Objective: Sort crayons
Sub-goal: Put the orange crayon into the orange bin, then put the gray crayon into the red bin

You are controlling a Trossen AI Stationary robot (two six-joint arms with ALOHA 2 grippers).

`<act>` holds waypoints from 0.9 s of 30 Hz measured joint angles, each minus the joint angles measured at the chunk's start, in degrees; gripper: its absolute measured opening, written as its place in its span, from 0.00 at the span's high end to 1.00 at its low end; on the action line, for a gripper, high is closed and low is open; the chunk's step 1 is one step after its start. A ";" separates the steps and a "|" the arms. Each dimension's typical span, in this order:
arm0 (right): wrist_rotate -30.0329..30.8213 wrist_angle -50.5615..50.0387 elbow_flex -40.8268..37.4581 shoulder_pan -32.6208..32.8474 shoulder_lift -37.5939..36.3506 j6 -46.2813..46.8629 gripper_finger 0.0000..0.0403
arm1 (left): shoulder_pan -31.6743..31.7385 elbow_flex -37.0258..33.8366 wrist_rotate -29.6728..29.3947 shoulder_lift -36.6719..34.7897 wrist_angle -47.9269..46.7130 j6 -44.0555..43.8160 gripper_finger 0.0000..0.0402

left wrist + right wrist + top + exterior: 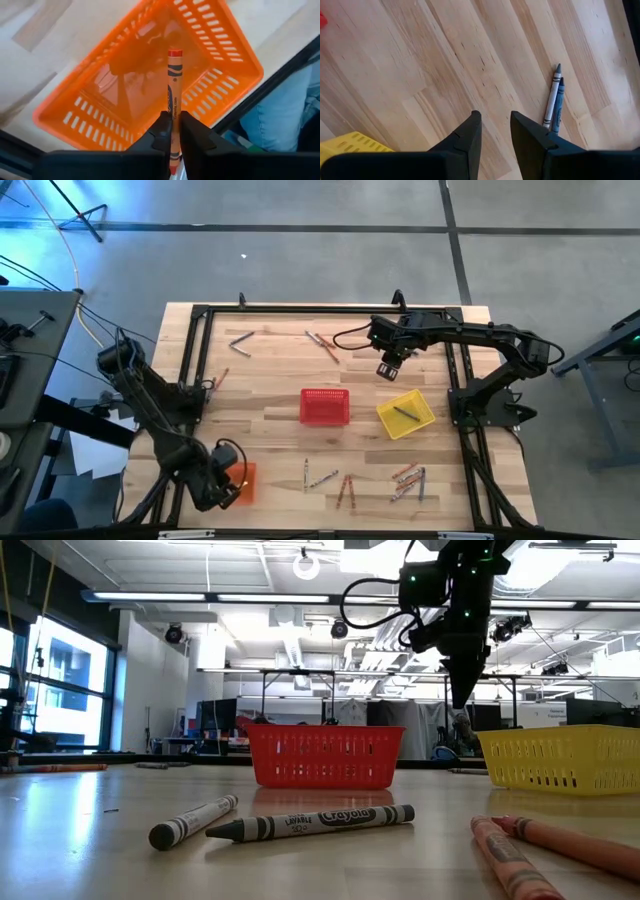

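Observation:
My left gripper point(228, 482) is at the table's near left corner, over the orange basket point(220, 30), shut on an orange crayon point(173, 85). My right gripper point(388, 368) hangs open above bare wood at the far right, behind the yellow basket point(420, 423), with nothing between its fingers point(495, 120). A grey crayon and a blue crayon point(553, 100) lie side by side on the wood near it. More crayons lie along the near edge point(405, 480) and near the far edge point(322, 345). One dark crayon point(404, 412) lies in the yellow basket. My left gripper pinches the orange crayon between its two fingers, on the paper wrapper below the crayon's middle point(173, 114). The fingers come from above, pointing steeply down. The crayon is lifted clear, and its flat end point(174, 52) sticks out past the fingertips over the inside of the orange basket.
A red basket point(325, 406) stands at the table's middle. A black frame rail point(330, 308) runs around the tabletop. Two grey crayons point(310, 823) and reddish ones point(560, 840) lie near the front edge. A person's leg in jeans point(280, 115) shows beyond the left corner.

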 joint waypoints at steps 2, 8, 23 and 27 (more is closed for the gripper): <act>0.00 0.12 0.00 -0.01 0.00 0.00 0.76 | 0.25 0.00 -0.06 0.00 -0.70 0.00 0.91; 0.00 0.49 0.00 -0.01 0.00 0.02 0.76 | 0.27 0.00 -0.11 0.00 -4.02 0.77 0.81; -0.01 -0.07 0.00 -0.01 0.00 1.96 0.76 | 10.70 0.04 -6.00 -1.93 -10.05 36.77 0.75; 0.00 -0.07 0.00 -0.01 0.00 1.95 0.76 | 17.81 0.04 -14.02 -2.63 -18.48 40.54 0.75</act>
